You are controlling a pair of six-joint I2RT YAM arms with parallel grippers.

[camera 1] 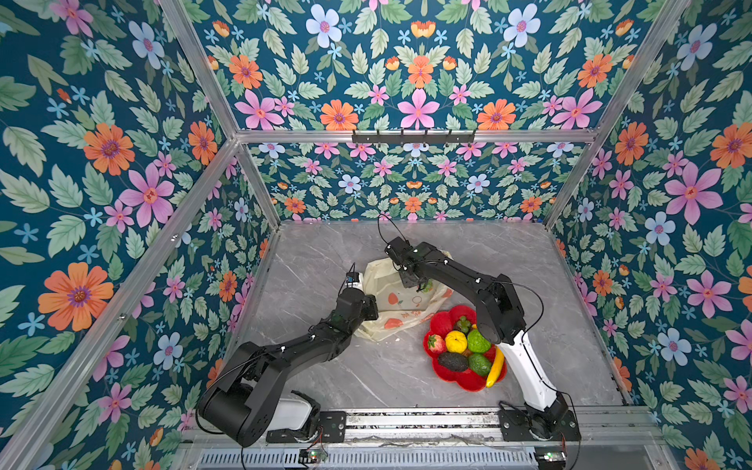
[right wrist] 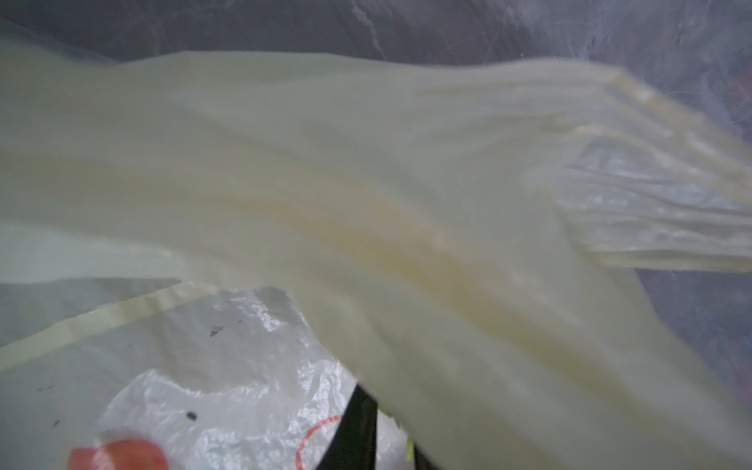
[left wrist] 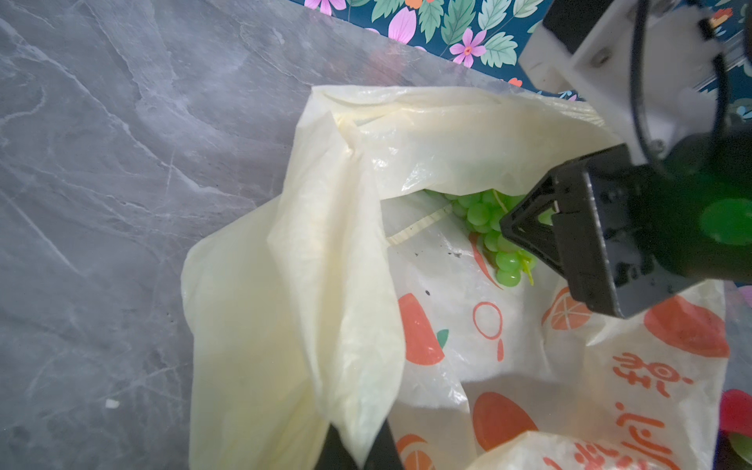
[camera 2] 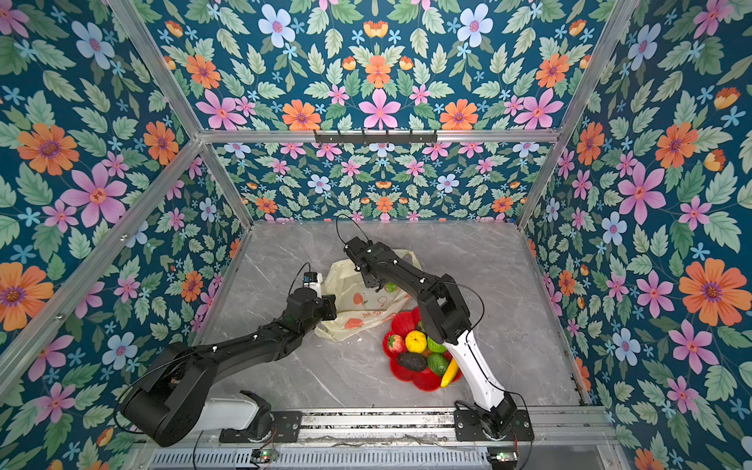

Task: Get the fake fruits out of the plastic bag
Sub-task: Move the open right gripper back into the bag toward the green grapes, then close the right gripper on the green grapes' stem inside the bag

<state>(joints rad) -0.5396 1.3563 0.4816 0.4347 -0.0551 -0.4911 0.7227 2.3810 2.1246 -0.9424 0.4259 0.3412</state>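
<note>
The plastic bag [camera 1: 382, 280], thin, crinkly and pale yellow with orange-red fruit shapes printed on it, lies slumped near the middle of the grey marble-patterned surface [camera 1: 325, 366] with its mouth gaping. In the left wrist view, one glossy green toy grape bunch [left wrist: 484, 219] rests on the bag's lower film, partly under the upper fold. In both top views only a speck of the grape bunch [camera 2: 391, 287] shows.

The left pincer [left wrist: 358, 451] is pressed together on a raised fold of the rim at the bag's 8 o'clock side. The right pincer [left wrist: 519, 236] dips into the mouth towards 2 o'clock of the bag's middle, right against the grapes. I cannot tell whether it is clamped on the bunch, because its tips are partly hidden.

Just beside the bag, at its 5 o'clock, stands a glossy red flower-shaped plate [camera 1: 443, 321]. In it lie:
- a red toy strawberry [camera 1: 436, 343] at 9 o'clock
- a yellow toy lemon [camera 1: 456, 341] at the centre
- a small dark-green bunch [camera 1: 462, 324] at 12 o'clock
- a dark toy avocado [camera 1: 452, 361] at 7 o'clock
- two green bumpy fruits [camera 1: 478, 341], one at 3 o'clock and one at 5 o'clock
- a yellow toy banana [camera 1: 496, 368] along the rim at 4 o'clock
</note>
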